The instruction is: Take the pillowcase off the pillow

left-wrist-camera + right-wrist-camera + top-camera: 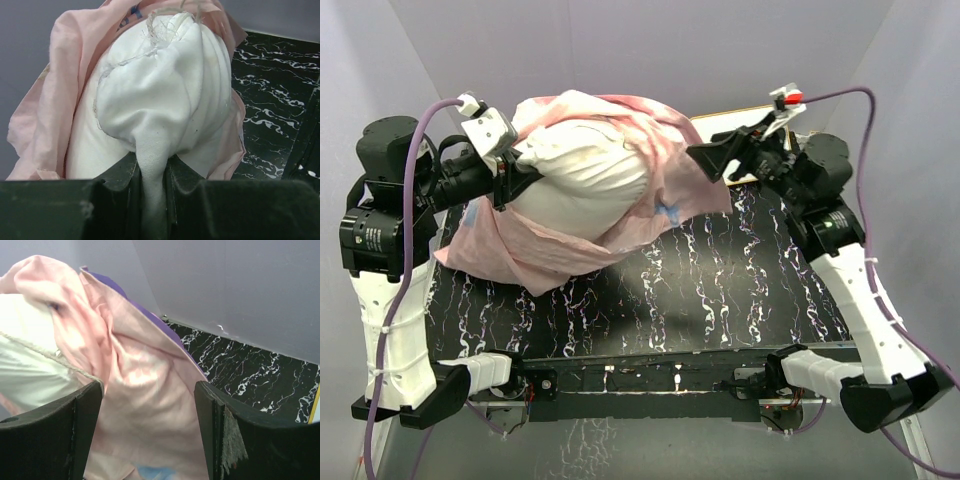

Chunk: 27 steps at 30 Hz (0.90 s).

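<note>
The white pillow [585, 175] sits over the far left part of the black marble-patterned table [720, 290]. Its long axis runs roughly left to right in the overhead view, and its bunched end points left into the left gripper [510, 170]. In the left wrist view that gripper [152, 170] is clamped tight on a pinched tongue of the pillow's white fabric, and the plump body of the pillow [165, 85] bulges away from the fingers.

The pillowcase [660, 190] shows mostly its pale pink inside. It wraps the far and right sides of the pillow, leaves the left end bare, and hangs in loose folds above the table, below and to the left. A strip of its purple outside shows along one fold in the right wrist view.

The right gripper [705, 160] is at the pillowcase's right edge with its jaws wide apart. From its own camera the pink pillowcase [140, 390] fills the gap of the right gripper [150, 405], with the pillow [25, 365] at the left. Whether either finger touches the cloth I cannot tell.
</note>
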Each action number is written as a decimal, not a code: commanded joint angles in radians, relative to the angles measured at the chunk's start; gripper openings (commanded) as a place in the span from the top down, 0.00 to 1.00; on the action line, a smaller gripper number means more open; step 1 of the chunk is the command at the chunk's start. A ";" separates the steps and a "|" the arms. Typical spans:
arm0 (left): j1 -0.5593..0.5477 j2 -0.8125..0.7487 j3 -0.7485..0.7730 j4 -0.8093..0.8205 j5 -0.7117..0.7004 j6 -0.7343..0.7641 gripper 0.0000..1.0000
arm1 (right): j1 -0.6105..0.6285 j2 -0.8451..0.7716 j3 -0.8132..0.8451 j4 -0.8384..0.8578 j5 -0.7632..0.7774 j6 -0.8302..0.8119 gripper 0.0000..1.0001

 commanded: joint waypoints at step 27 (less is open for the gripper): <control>0.025 -0.052 0.125 0.029 0.023 -0.016 1.00 | -0.105 0.150 0.092 0.108 -0.224 -0.289 0.02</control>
